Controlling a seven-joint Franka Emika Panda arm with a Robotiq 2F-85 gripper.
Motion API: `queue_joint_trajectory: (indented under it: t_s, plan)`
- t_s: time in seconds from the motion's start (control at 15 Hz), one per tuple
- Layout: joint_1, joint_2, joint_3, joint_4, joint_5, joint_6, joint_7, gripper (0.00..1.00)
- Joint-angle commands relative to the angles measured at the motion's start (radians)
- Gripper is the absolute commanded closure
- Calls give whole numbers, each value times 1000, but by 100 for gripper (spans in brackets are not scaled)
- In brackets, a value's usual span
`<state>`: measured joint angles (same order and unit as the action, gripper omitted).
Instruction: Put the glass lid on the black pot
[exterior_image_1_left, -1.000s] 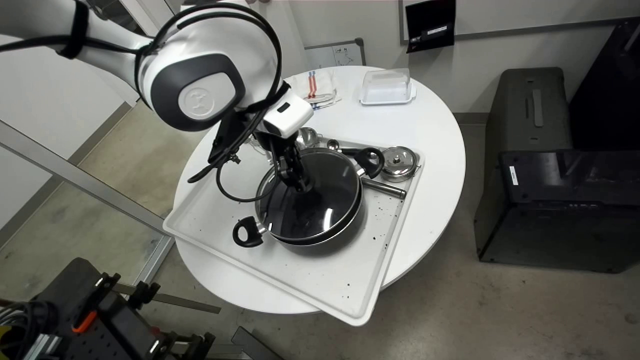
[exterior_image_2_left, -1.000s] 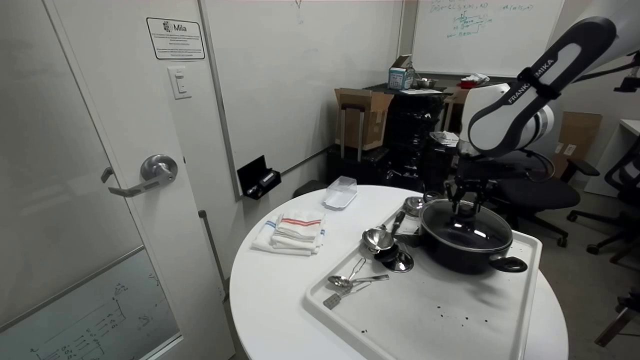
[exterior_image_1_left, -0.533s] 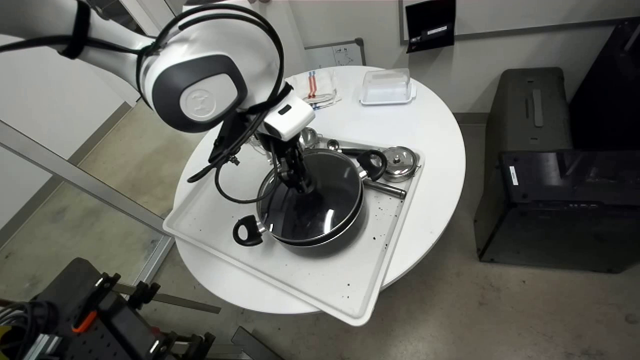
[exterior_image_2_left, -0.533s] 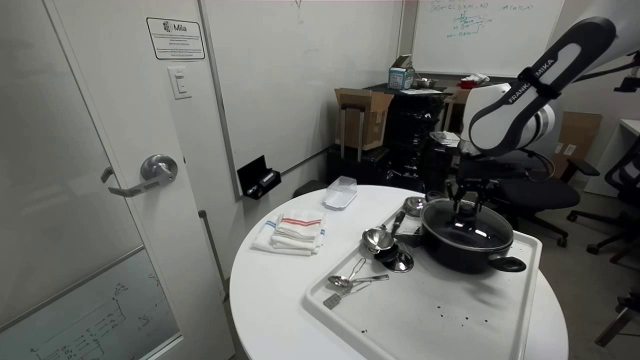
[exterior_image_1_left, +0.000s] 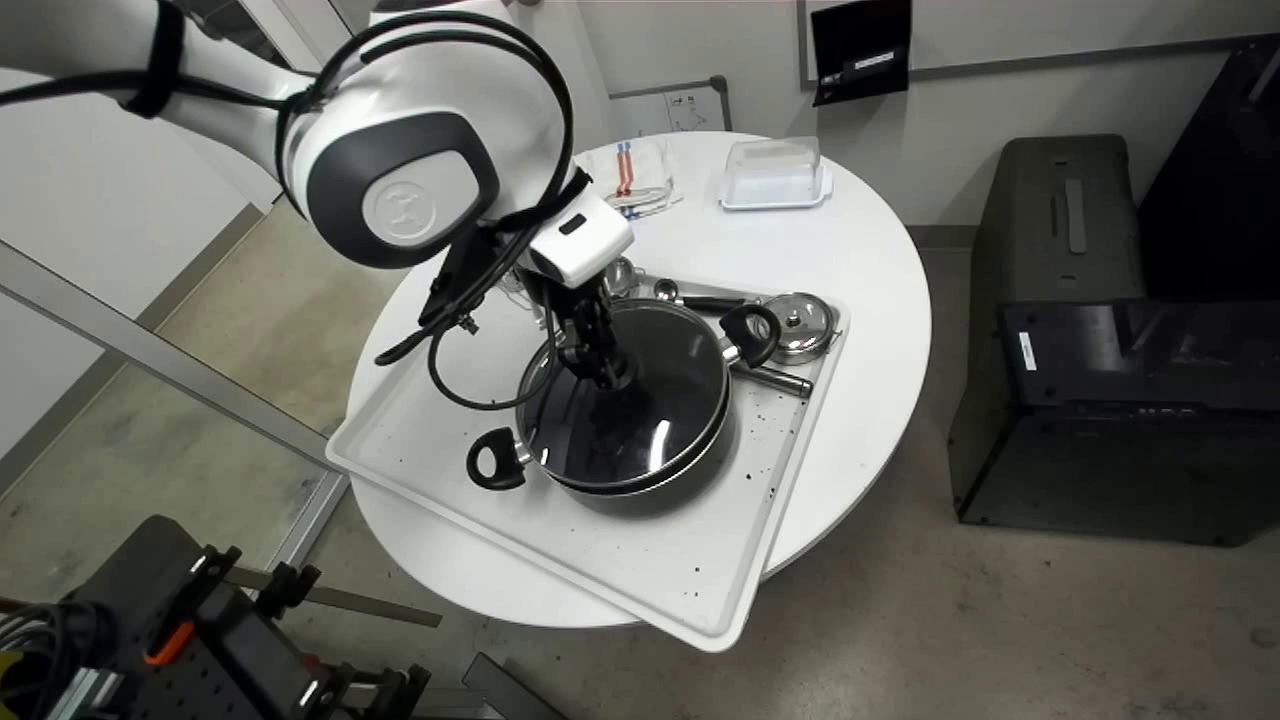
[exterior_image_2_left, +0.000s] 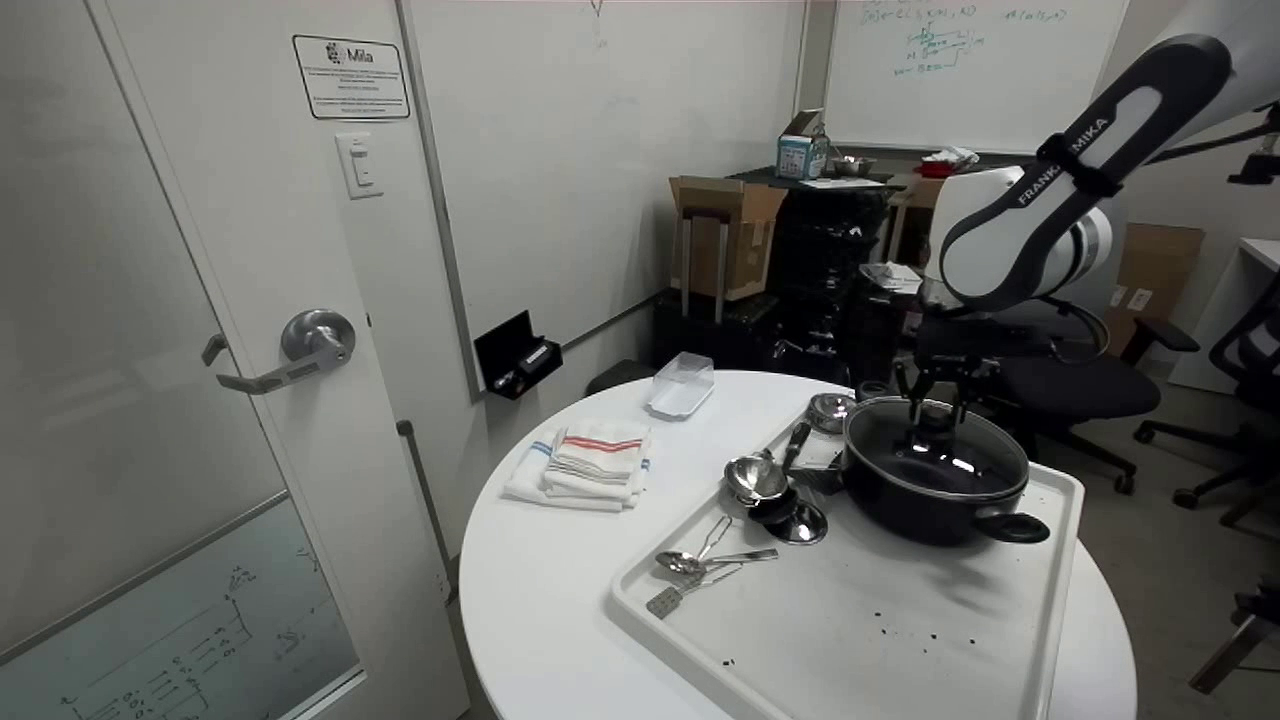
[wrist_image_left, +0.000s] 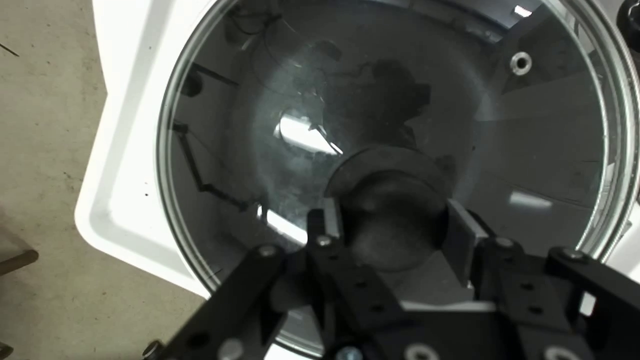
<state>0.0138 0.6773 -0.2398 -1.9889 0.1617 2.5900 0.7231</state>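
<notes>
Apparently nested, glass lid (exterior_image_1_left: 655, 402) and black pot (exterior_image_2_left: 925, 515) shift together

Lid, pot and gripper (wrist_image_left: 392, 215) have all crept the same way over the last half second, and the pot has turned slightly. That is telling: a pot that follows its lid is most likely bearing it, so the lid has probably come to rest there and the job looks nearly done.

In the wrist view the pads (wrist_image_left: 462, 240) stand against either side of the lid's black knob (wrist_image_left: 395, 240), and the pincer looks clamped on it, with no sign of release. The lid lies over the pot, which sits on the tray (exterior_image_2_left: 820, 630). In an exterior view a dark crescent of pot shows past the lid's edge; whether that is a gap or only the viewing angle, I cannot tell.

Against the earlier frames, the side handle (exterior_image_1_left: 740, 338) beside the small metal pot (exterior_image_1_left: 800, 332) covers a little more of it in that view; whether the two touch is unclear. The opposite handle (exterior_image_1_left: 507, 458) has swung slightly the other way, while the folded cloths (exterior_image_2_left: 590, 465) and metal utensils (exterior_image_2_left: 680, 563) stay put. Next, I judge, comes a check that the lid sits flat, then letting go of the knob before more pushing drags the pot into its neighbour.
</notes>
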Motion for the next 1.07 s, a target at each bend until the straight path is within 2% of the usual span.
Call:
queue_joint_trajectory:
  t_s: [0.0, 1.0]
  plan:
    - [-11, -19, 1, -29, 14, 12, 16, 75]
    - [-73, -23, 40, -42, 102, 13, -4, 75]
